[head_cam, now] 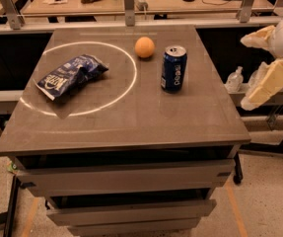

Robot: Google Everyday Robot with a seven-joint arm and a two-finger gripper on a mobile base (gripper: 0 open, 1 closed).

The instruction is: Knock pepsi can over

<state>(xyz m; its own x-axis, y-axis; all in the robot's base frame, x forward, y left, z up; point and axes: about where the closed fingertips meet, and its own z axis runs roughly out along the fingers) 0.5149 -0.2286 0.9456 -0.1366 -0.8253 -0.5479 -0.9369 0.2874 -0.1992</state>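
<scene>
The pepsi can (173, 68) is dark blue with a silver top. It stands upright on the grey table (131, 127), right of centre and just outside a white painted circle. My gripper (244, 73) hangs off the table's right edge, to the right of the can and well apart from it. Its two cream fingers (266, 83) point left and are spread open with nothing between them.
An orange (144, 47) sits just behind and left of the can. A crinkled blue chip bag (71, 75) lies inside the circle at the left. A small clear bottle (234, 79) stands on a lower shelf behind the gripper. Desks with clutter run along the back.
</scene>
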